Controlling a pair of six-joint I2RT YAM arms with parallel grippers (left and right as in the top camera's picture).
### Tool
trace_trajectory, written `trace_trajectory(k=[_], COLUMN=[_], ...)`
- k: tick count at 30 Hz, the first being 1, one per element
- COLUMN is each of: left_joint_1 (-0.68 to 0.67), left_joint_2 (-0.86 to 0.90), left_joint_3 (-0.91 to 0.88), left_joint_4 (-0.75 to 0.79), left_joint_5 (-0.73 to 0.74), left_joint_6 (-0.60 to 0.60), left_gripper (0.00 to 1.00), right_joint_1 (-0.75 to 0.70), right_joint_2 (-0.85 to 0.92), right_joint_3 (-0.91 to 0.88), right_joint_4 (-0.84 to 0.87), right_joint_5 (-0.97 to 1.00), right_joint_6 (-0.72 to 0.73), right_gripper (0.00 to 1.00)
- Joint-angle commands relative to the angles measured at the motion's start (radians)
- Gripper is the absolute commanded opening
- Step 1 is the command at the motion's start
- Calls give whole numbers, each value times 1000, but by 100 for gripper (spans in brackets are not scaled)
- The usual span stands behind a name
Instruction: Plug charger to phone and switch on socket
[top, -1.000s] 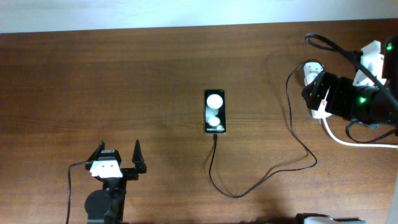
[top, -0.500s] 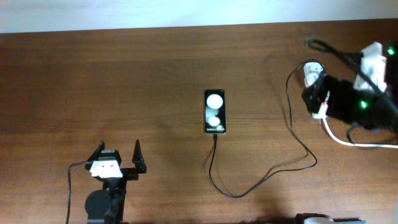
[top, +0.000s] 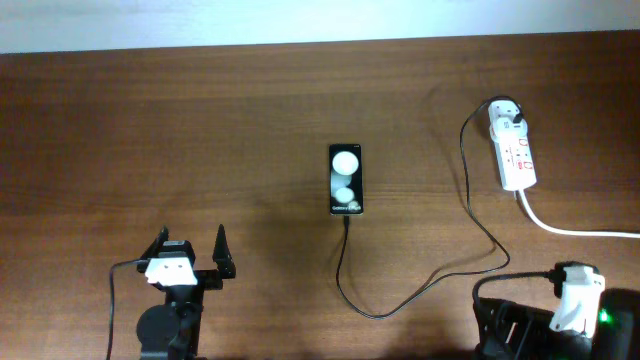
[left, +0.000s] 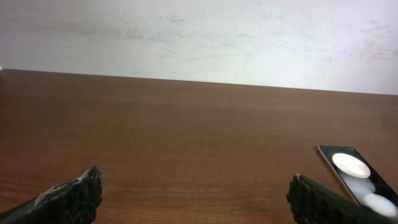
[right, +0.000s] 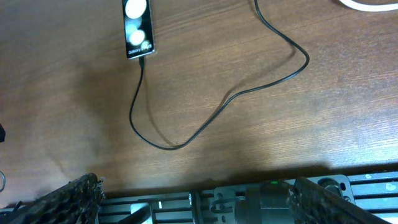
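Observation:
The black phone (top: 345, 179) lies face up mid-table, two white spots on its screen. The thin black charger (top: 440, 280) runs from the phone's near edge, loops toward the front and climbs to a dark plug seated in the white socket (top: 514, 150) at the back right. My left gripper (top: 191, 240) stands open near the front left, well apart from the phone, with nothing between its fingers. The left wrist view has the phone (left: 357, 177) at its right edge. My right gripper (right: 199, 190) is open and empty over the table's front edge, with the phone (right: 138, 28) and charger (right: 217, 109) beyond it.
A thick white cord (top: 570, 228) leaves the socket's near end and runs off the right edge. My right arm (top: 570, 318) sits at the front right corner above a metal frame (right: 261, 202). A white wall (left: 199, 37) stands behind the table.
My right arm has pulled away from above the socket at the back right and dropped to the front right corner, uncovering the socket. The left arm, phone and cable have not moved.

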Motion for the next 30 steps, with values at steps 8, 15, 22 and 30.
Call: trace_trajectory(k=[8,15,22,30], left_joint_1=[0,0,0,0], left_joint_2=[-5,-5,-5,-5], left_joint_3=[-4,-4,-4,-4], left_joint_4=[-3,-3,-3,-3], left_joint_5=[-4,-4,-4,-4], left_joint_6=[16,16,16,16], left_gripper=[99,99,99,99], right_joint_1=[3,3,3,113], right_joint_2=[-325,-528,-570,-601], right_joint_3=[-446,-883,-938,-1143], right_joint_4=[951,1540,1539,1553], right_joint_5=[-171,-330,-103,132], right_joint_6=[-11,-11,-11,-11], right_gripper=[99,99,99,99])
